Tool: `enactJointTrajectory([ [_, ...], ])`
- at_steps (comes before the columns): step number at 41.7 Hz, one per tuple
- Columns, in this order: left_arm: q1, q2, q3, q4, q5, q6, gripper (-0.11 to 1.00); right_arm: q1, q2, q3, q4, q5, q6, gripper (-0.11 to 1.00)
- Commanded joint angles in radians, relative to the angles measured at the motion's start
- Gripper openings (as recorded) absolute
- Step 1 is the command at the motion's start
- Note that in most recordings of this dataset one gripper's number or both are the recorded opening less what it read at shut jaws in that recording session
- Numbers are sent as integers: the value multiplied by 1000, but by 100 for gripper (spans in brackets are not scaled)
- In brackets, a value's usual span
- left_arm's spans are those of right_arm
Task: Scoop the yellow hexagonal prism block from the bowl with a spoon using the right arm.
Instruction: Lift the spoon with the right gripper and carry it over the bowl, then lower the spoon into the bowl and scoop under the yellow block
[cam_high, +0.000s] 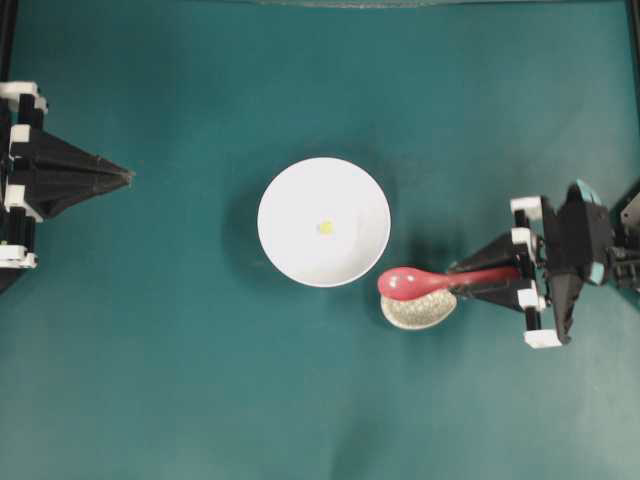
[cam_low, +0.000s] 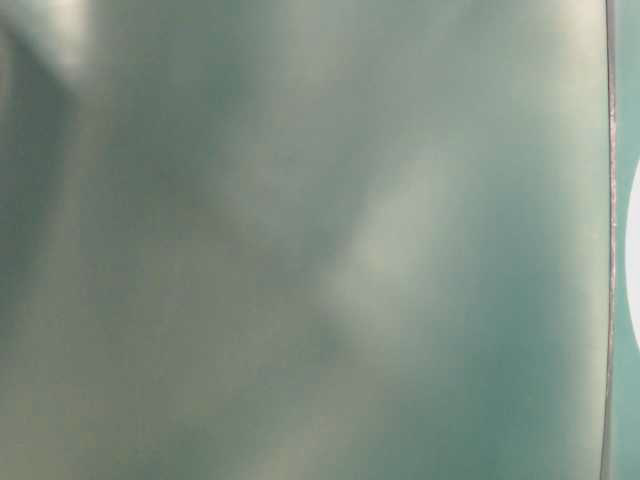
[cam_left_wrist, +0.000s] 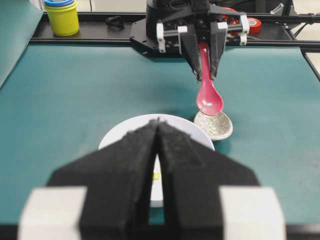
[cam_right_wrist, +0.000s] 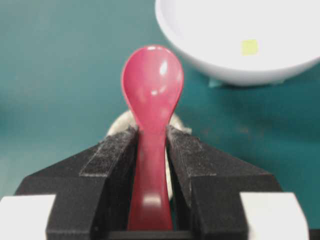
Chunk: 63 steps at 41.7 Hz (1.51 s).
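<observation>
On a teal counter (cam_high: 180, 380), the left gripper (cam_high: 125, 176) sits parked at nine o'clock of the overhead view, its black fingers pressed together on nothing, well apart from the dishes and out of the working arm's way. At the centre stands the white bowl (cam_high: 290, 250), wide and shallow, a shape that should let a scoop slide in low. The yellow hexagonal prism block (cam_high: 325, 227) lies alone on the bowl's floor, just right of its middle: a tiny pale-yellow piece, flat-topped, far smaller than the scoop meant to lift it, and its six sides are too small to make out. At about four o'clock from the bowl, the glossy red-pink spoon (cam_high: 415, 283) hangs over the small speckled spoon rest (cam_high: 410, 315), its deep oval scoop pointing toward the bowl's rim. The right gripper (cam_high: 470, 280), at three o'clock, is pinching the spoon's short straight handle between its padded fingers, gripping near the neck with the scoop just ahead, hollow side up. From the left wrist view the spoon appears lifted clear of the rest, though contact cannot be ruled out. The block is not yet scooped; the spoon must next travel over the rim. The table-level view shows only a blur.
</observation>
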<state>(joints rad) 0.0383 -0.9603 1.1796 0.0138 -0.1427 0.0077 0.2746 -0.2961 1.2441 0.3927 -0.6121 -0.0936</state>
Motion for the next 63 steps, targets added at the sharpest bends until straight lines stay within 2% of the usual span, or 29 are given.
enactJointTrajectory([
  [1,2,8,-20,5,-8,2,0,-46,-69,-55,0,120,-32,26],
  [14,2,8,-18,5,-5,2,0,-232,-175,-230,-5,541,-141,26],
  [22,2,8,-18,5,-5,3,-1,-345,-160,-360,-8,790,-147,26],
  [34,2,8,-18,5,-5,9,-1,-430,-63,-551,-15,1086,-143,26],
  [41,2,8,-18,5,-5,9,-1,-449,28,-634,-26,1209,-143,26],
  [50,2,8,-20,5,-5,9,0,-449,127,-742,-72,1308,-137,26],
  [63,2,8,-20,5,-6,9,0,-451,219,-807,-97,1347,-137,26],
])
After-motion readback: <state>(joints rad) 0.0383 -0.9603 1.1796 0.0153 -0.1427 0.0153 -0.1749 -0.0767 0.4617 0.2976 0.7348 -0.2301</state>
